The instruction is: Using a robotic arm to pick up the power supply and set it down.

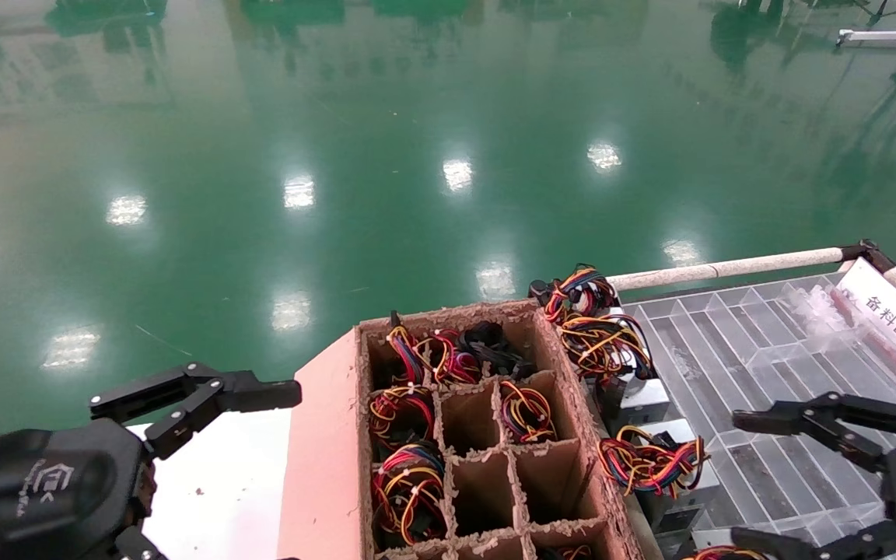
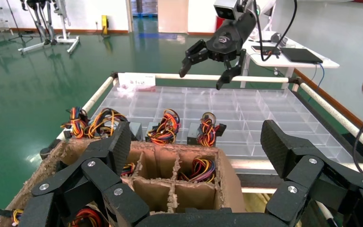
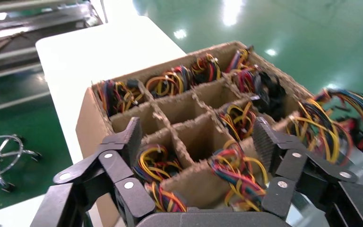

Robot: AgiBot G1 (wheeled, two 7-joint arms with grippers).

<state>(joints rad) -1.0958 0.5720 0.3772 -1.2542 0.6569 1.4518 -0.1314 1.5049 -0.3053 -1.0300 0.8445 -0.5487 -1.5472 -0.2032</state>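
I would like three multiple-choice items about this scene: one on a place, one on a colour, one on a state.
1. The power supplies outside the cardboard box stand on:
A. the floor
B. the clear plastic grid tray
C. a chair

2. The floor is:
A. green
B. grey
C. blue

3. The right gripper is:
A. shut on a power supply
B. open, holding nothing
C. out of view

Answers: B, they line the tray's edge beside the box; A, glossy green all round; B, its jaws spread over the tray.
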